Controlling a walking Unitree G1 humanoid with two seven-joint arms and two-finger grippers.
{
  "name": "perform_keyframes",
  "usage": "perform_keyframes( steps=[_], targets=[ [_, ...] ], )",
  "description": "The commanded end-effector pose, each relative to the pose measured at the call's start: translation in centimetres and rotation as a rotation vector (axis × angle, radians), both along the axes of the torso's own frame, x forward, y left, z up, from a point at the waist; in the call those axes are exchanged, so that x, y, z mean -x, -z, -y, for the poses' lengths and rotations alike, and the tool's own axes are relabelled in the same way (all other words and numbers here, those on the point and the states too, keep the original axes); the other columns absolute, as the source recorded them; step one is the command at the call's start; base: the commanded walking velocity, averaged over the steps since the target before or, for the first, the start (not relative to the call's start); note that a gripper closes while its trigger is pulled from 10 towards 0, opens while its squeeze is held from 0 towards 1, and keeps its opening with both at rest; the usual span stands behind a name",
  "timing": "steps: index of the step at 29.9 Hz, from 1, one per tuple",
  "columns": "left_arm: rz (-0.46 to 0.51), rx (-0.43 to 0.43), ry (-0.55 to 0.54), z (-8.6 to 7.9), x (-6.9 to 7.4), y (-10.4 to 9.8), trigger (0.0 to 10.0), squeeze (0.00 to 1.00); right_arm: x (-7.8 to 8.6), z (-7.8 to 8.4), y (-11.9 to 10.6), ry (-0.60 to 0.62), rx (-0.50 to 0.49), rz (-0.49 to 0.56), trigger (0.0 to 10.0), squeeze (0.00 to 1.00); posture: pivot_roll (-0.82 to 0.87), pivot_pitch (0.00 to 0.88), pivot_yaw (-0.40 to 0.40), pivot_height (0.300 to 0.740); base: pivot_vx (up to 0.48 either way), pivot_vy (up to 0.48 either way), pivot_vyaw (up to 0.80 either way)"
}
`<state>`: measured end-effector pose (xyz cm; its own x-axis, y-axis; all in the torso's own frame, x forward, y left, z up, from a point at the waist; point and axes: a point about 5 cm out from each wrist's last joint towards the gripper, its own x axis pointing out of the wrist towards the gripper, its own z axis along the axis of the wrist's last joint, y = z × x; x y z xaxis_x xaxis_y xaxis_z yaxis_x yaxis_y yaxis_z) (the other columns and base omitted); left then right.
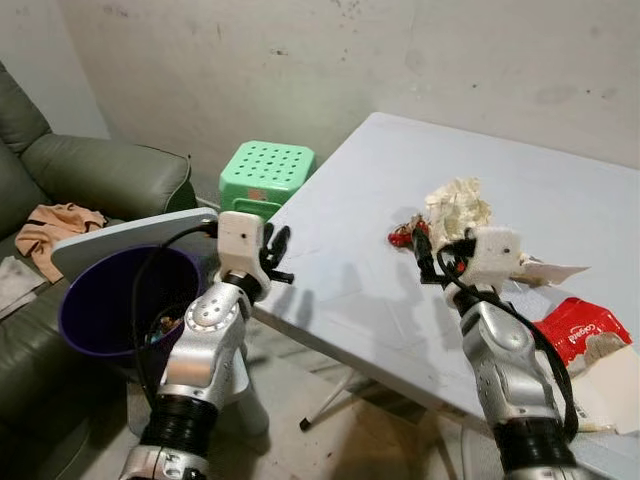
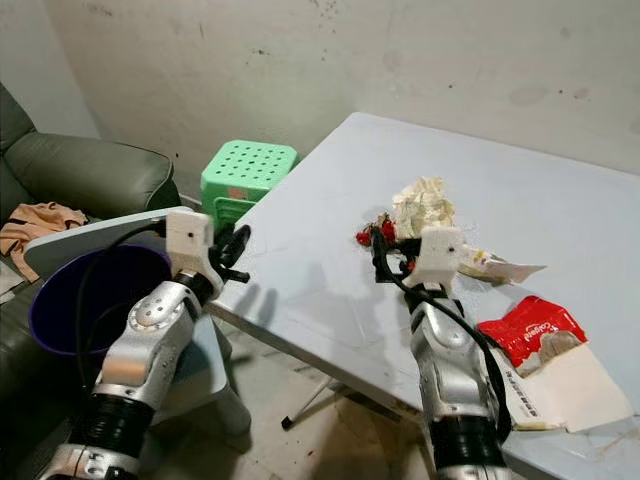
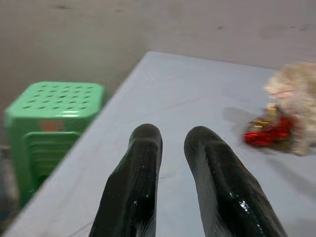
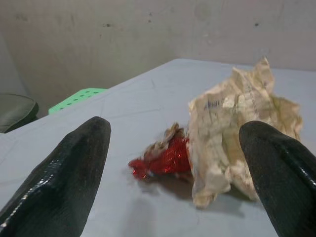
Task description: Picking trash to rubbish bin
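Observation:
A crumpled cream paper (image 1: 458, 205) and a small red wrapper (image 1: 403, 235) lie together on the grey table (image 1: 340, 220). My right gripper (image 1: 432, 252) hovers just in front of them, open wide; in the right wrist view the gripper (image 4: 177, 133) frames both the wrapper (image 4: 165, 158) and the paper (image 4: 237, 128). Nothing is between its fingers. My left gripper (image 1: 277, 255) is raised at the table's near left edge, fingers close together and empty, beside the purple rubbish bin (image 1: 100, 310).
A red toothpaste packet (image 1: 580, 330) and a white sheet (image 1: 612, 392) lie at the table's right. A green plastic stool (image 1: 265, 175) stands behind the bin, which stands on a grey plastic chair. A green sofa (image 1: 90, 170) holds an orange cloth (image 1: 60, 225).

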<state>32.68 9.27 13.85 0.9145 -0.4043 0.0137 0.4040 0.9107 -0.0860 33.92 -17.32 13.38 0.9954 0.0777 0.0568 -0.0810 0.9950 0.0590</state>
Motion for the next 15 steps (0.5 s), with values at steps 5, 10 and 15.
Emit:
perform_keyframes(
  steps=[5,10,15],
  targets=[
    [0.026,-0.02,0.065,1.3,1.2,-0.6,10.0,0.0,-2.1,0.0,-0.8,0.01,0.028,-0.005,10.0,0.0,0.11,0.094,-0.017,0.74,0.0,0.0,0.0],
    [0.031,-0.024,0.099,1.9,1.9,-0.8,10.0,0.0,-3.5,-0.1,-1.3,0.037,0.044,-0.034,10.0,0.0,0.13,0.108,-0.018,0.74,0.0,0.0,0.0],
    [0.027,-0.03,0.097,1.8,2.3,-0.9,10.0,0.0,-4.6,-0.1,-1.6,0.065,0.038,-0.054,10.0,0.0,0.15,0.115,-0.022,0.74,0.0,0.0,0.0]
  ],
)
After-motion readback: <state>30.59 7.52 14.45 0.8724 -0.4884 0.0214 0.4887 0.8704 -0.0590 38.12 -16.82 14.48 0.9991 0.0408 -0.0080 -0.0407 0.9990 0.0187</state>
